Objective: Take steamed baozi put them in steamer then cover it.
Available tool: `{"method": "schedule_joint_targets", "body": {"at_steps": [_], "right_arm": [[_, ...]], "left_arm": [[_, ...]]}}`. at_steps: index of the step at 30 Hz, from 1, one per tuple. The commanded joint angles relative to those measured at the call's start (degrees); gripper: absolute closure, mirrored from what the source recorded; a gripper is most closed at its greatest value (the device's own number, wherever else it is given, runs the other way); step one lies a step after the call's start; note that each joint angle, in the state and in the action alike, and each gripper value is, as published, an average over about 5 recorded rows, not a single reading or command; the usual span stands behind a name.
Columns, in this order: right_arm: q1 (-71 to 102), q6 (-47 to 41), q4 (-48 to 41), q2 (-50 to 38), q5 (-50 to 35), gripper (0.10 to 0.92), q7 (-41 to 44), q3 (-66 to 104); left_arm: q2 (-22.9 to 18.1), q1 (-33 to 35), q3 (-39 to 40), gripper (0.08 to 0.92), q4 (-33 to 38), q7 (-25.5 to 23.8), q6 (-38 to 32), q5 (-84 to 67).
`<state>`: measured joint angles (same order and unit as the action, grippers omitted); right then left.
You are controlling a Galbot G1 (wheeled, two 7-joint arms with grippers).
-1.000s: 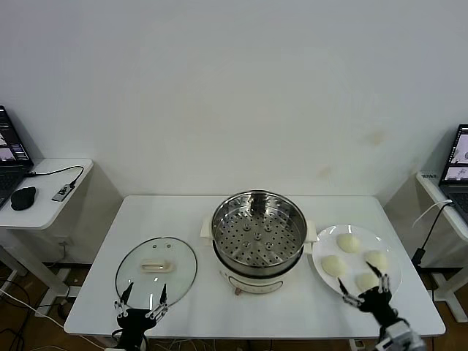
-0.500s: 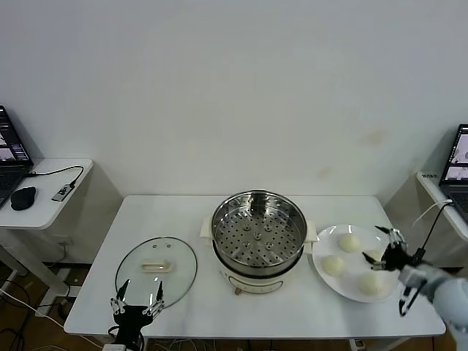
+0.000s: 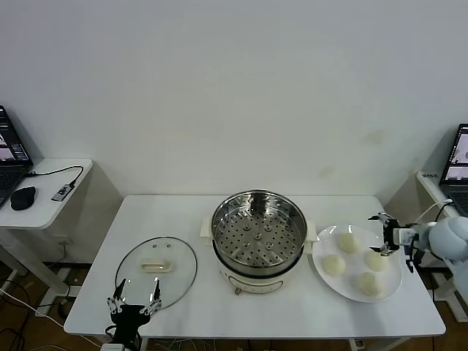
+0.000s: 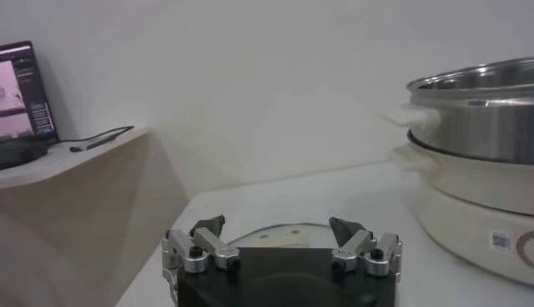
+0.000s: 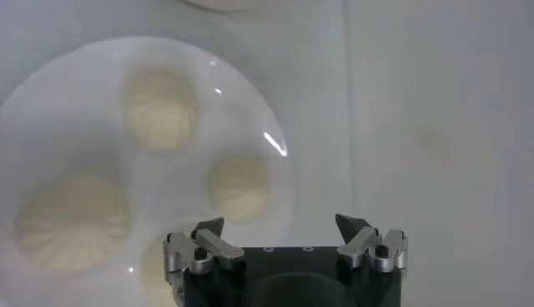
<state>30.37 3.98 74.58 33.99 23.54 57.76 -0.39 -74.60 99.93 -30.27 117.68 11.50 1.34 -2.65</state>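
Four cream-white baozi lie on a white plate [image 3: 355, 266] at the table's right: one at the far side [image 3: 349, 243], one on the left [image 3: 333, 265], one on the right [image 3: 375, 260] and one nearest me [image 3: 369, 284]. My right gripper [image 3: 385, 235] is open and empty, above the plate's far right rim, next to the right baozi [image 5: 240, 185]. The steel steamer [image 3: 259, 232] stands empty and uncovered on its cream pot base at mid-table. The glass cover [image 3: 156, 267] lies flat at the front left. My left gripper [image 3: 135, 303] is open and empty at the cover's near edge [image 4: 284, 236].
The steamer basket [image 4: 484, 108] on its pot base [image 4: 476, 200] stands close beside the cover. Side desks with laptops flank the table: one on the left [image 3: 14, 157], one on the right [image 3: 457, 157]. A cable [image 3: 431, 219] hangs off the right desk near my right arm.
My right gripper has moved from the table's front edge and swung round the plate's right side to its far right rim. My left gripper has barely moved.
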Motion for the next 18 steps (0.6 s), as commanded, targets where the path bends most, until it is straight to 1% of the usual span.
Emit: {"method": "schedule_joint_targets", "body": {"at_steps": [1, 11, 18], "right_arm": [[-18.6, 2.1, -13.7, 3.2, -0.4, 0.203, 7.8, -20.1], [-19.6, 2.4, -20.1, 10.0, 0.5, 0.203, 5.7, -21.9], [-20.5, 2.0, -23.5, 12.8, 1.2, 0.203, 4.5, -22.6]], "left_arm": [[0.1, 0.0, -0.3, 0.177, -0.1, 0.1, 0.1, 0.2], [0.0, 0.5, -1.3, 0.177, 0.1, -0.1, 0.1, 0.9], [0.2, 0.3, -1.6, 0.177, -0.2, -0.2, 0.1, 1.2]]}}
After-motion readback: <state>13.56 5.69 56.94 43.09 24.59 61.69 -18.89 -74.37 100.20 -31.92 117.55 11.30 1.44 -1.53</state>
